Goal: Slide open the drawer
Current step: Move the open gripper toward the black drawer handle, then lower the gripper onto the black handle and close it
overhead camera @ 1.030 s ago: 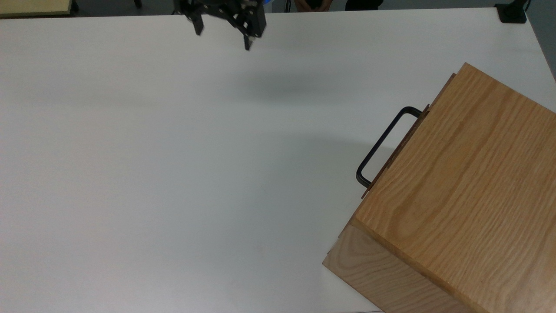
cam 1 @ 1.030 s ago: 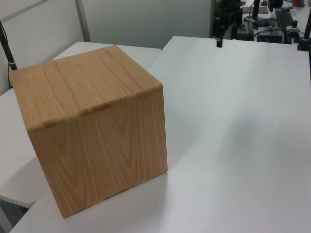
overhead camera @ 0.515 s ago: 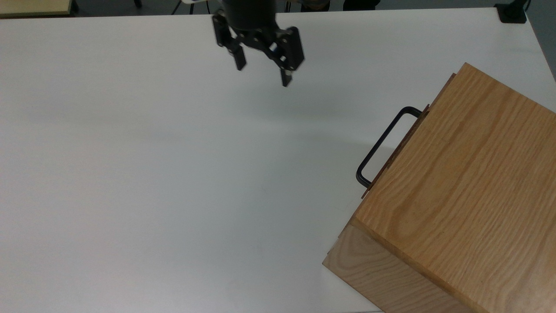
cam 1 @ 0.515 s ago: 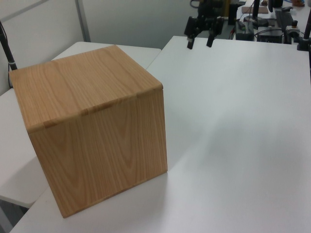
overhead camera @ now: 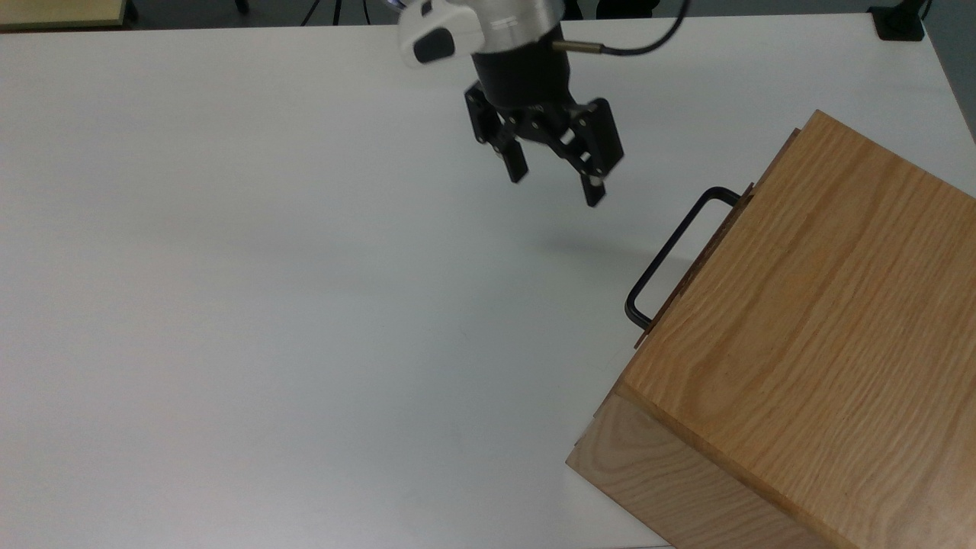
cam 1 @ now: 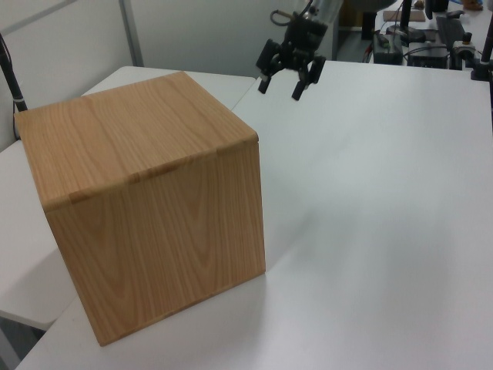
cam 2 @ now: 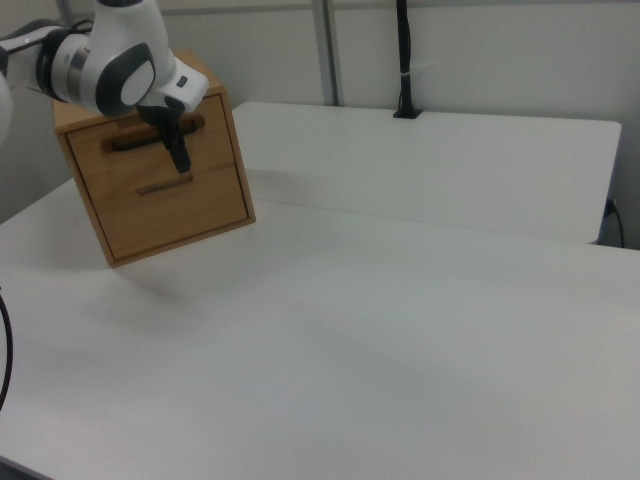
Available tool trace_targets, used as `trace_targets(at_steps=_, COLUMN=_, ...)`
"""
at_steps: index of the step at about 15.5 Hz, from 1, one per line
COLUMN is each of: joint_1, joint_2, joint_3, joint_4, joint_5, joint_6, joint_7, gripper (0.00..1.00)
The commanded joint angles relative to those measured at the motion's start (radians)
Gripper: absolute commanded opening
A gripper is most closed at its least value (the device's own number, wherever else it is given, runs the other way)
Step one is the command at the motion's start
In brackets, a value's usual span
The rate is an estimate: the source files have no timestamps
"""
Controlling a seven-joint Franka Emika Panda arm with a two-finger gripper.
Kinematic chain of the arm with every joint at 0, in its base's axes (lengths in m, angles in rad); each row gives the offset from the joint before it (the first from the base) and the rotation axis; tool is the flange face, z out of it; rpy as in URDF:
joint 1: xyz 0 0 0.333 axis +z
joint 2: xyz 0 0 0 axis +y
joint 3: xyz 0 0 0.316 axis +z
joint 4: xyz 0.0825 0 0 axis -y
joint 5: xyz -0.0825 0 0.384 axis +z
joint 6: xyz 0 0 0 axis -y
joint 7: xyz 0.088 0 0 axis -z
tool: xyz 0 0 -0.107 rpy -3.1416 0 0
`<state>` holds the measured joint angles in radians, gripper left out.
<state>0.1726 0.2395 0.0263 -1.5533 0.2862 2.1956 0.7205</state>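
The drawer sits shut in an oak cabinet [overhead camera: 823, 328] at the top view's right; its front edge [overhead camera: 705, 255] and long black U-shaped handle [overhead camera: 669, 255] face the table's middle. My gripper [overhead camera: 557, 183] hangs open above the table, up and to the left of the handle's far end, holding nothing and touching nothing. In the left view the gripper [cam 1: 279, 90] is beyond the cabinet [cam 1: 146, 193], whose drawer side is hidden. In the right view the drawer front [cam 2: 110, 165] and handle [cam 2: 125, 143] show, with the gripper [cam 2: 180, 158] in front of them.
The white table [overhead camera: 267, 305] spreads wide to the top view's left of the cabinet. A black clamp base [overhead camera: 900, 23] sits at its far right corner. A black pole [cam 2: 403, 60] stands on the neighbouring table in the right view.
The gripper has come from the table's far edge towards the handle, moving right and down in the top view, staying open. The drawer has not moved.
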Motion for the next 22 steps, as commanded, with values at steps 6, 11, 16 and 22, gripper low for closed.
trace_targets(at_steps=6, joint_1=0.084, joint_2=0.077, joint_3=0.000, joint_4=0.012, joint_5=0.059, joint_6=0.206, joint_7=0.020, gripper=1.00)
trace_targets(at_steps=11, joint_1=0.076, joint_2=0.095, joint_3=0.049, joint_4=0.012, joint_5=0.091, joint_6=0.292, joint_7=0.019, gripper=1.00)
trace_targets(at_steps=16, joint_1=0.082, joint_2=0.110, joint_3=0.057, joint_4=0.007, joint_5=0.097, joint_6=0.380, joint_7=0.022, gripper=0.72)
trace_targets(at_steps=22, joint_1=0.084, joint_2=0.110, joint_3=0.069, joint_4=0.006, joint_5=0.096, joint_6=0.426, joint_7=0.022, gripper=0.01)
